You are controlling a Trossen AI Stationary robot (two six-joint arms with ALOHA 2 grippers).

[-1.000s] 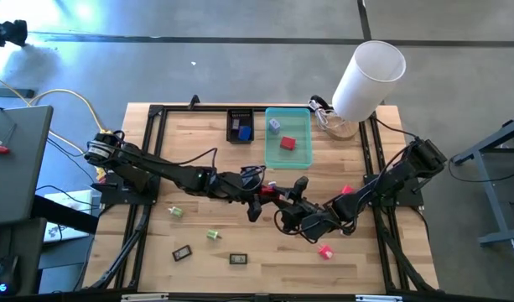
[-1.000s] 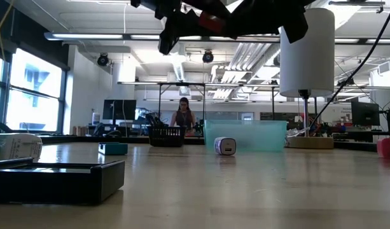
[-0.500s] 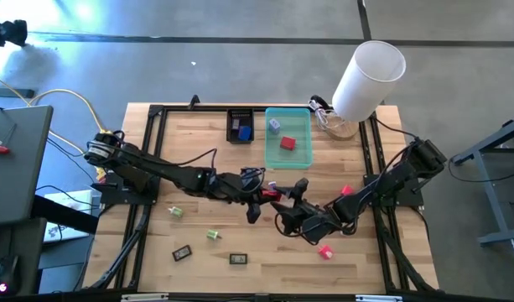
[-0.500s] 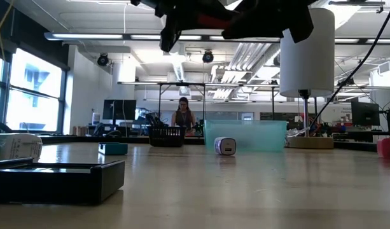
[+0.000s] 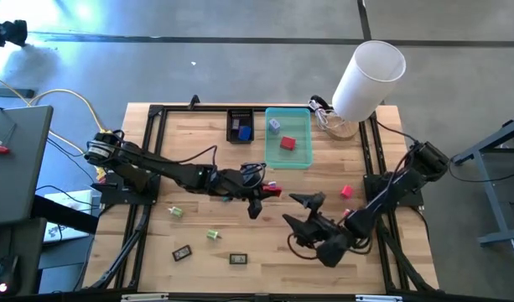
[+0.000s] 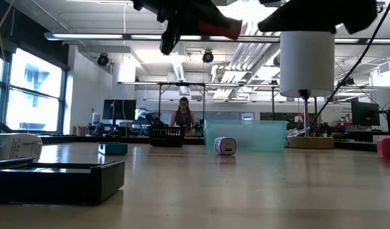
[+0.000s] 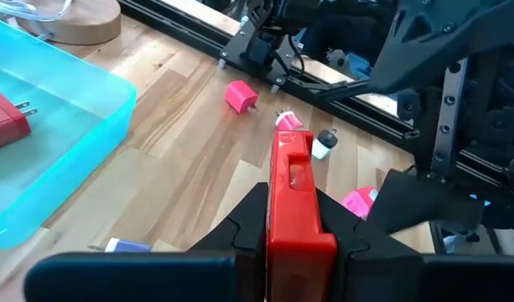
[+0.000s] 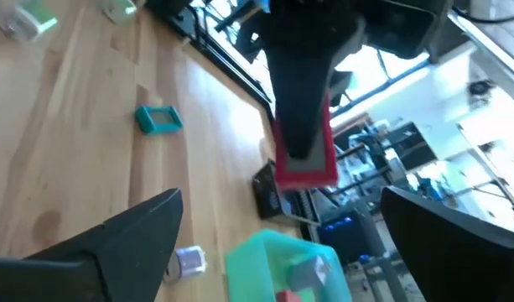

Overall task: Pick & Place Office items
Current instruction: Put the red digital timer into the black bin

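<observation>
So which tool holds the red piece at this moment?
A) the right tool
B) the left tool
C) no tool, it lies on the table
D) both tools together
B: the left tool clamps the red piece, while the right tool stands open, apart from it.

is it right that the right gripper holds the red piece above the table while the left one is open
No, the sides are swapped: the left gripper holds the red piece above the table, and the right gripper is open. The left wrist view shows the grip.
</observation>
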